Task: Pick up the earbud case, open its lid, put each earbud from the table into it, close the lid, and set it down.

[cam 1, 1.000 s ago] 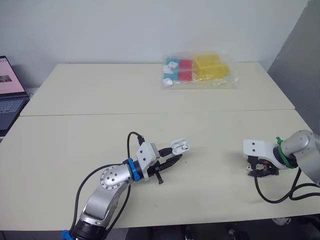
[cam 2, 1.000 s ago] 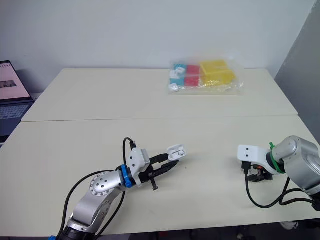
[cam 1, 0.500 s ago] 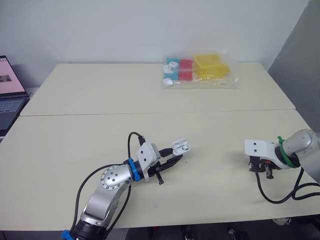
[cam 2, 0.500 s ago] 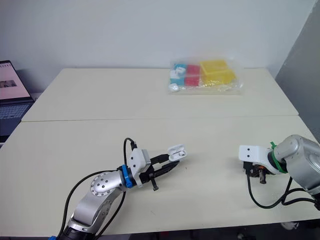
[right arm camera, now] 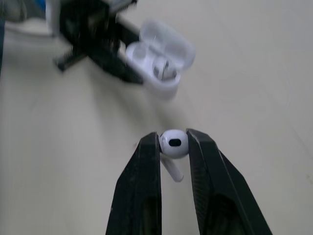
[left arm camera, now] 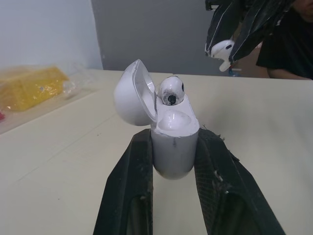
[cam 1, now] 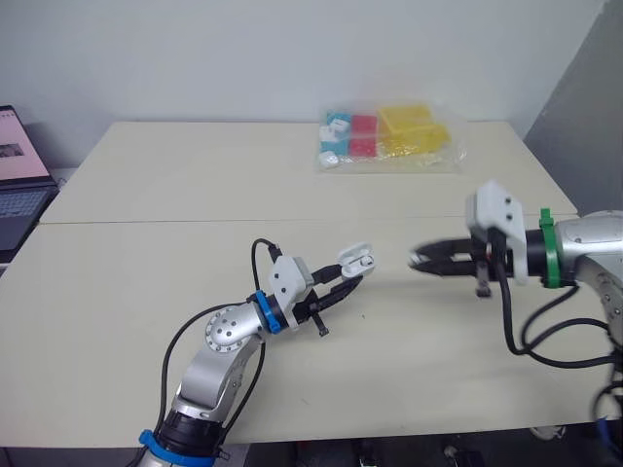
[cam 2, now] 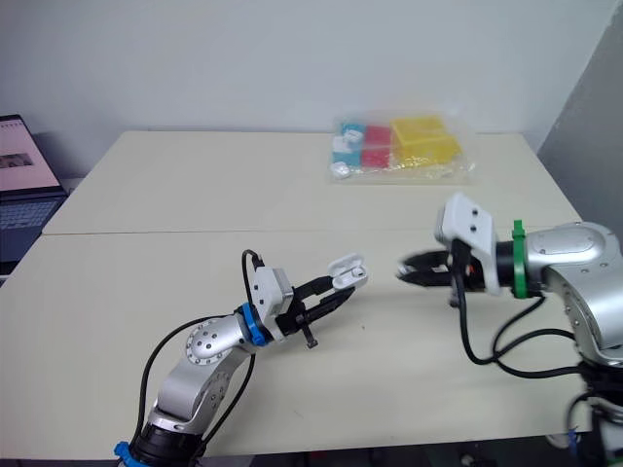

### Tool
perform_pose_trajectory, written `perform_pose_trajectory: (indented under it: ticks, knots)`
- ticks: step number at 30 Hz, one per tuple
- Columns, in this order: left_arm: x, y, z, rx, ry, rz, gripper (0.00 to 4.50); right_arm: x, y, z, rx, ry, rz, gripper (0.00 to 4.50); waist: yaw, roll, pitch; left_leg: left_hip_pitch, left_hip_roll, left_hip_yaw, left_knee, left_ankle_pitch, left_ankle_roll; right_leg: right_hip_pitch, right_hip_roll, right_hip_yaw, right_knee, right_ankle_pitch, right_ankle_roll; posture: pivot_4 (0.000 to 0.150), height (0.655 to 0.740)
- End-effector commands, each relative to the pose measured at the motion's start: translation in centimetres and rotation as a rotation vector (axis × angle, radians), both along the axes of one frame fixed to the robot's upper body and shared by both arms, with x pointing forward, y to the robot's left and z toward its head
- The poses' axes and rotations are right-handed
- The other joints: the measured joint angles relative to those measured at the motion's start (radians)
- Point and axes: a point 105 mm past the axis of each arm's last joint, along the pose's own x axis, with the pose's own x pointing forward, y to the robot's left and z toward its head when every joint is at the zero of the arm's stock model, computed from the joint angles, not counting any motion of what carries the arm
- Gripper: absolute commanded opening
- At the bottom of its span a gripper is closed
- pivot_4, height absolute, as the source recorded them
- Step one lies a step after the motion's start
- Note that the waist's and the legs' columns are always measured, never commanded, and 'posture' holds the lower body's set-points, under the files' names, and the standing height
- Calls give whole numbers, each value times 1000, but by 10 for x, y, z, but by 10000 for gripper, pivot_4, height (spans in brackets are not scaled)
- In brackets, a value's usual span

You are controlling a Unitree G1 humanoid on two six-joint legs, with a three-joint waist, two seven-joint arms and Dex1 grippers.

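My left gripper (cam 1: 352, 279) is shut on the white earbud case (left arm camera: 172, 142), held above the table with its lid (left arm camera: 133, 94) swung open. One white earbud (left arm camera: 171, 91) sits in a slot of the case. My right gripper (cam 1: 419, 261) is shut on the second white earbud (right arm camera: 173, 145), raised off the table and pointing toward the case from its right, a short gap away. That earbud (left arm camera: 222, 52) also hangs between the right fingers in the left wrist view. The case (right arm camera: 161, 66) lies just ahead of the right gripper's tips.
A clear bag of coloured blocks (cam 1: 389, 138) lies at the far side of the table (cam 1: 175, 253). A laptop (cam 1: 18, 185) stands off the table's far left edge. A seam crosses the table (cam 2: 146, 232) from side to side.
My right arm has lifted from the table's right side and swung left toward the case, carrying the earbud. My left gripper has raised the open case slightly.
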Motion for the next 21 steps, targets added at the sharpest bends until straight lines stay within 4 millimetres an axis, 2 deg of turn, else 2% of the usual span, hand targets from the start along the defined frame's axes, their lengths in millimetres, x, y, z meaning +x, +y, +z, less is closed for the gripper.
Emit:
perform_pose_trajectory:
  ticks: [1, 4, 8, 15, 21]
  knots:
    - [3, -4, 13, -38, -31, -17, 7863, -10, 18, 24, 217, -85, -18, 4076, 0, -1, 0, 0, 1, -1, 0, 0, 0, 1, 0, -1, 0, 0, 0, 1500, 7400]
    - [8, -6, 17, -54, -17, -9, 7863, -12, 33, 25, 392, -123, -53, 4076, 0, -1, -1, 0, 1, -1, 0, 0, 0, 0, 1, -1, 0, 0, 0, 1500, 7400]
    - [12, -7, 22, -61, -22, -11, 7863, -6, 42, 15, 464, -117, -123, 4076, -2, -1, -1, 0, 0, 0, 0, 0, 0, 0, 0, 0, 0, 0, 0, 1500, 7400]
    - [14, -7, 30, -71, -30, -17, 7863, 3, 56, -14, 490, -141, -167, 4076, -3, -1, -1, 1, 1, -1, -1, 0, 0, 0, 1, -1, 0, 0, 0, 1500, 7400]
    - [15, -6, 33, -70, -37, -18, 7863, 8, 56, -22, 506, -134, -189, 4076, -3, -1, -1, 0, 1, -1, -1, 0, 0, 0, 1, -1, 0, 0, 0, 1500, 7400]
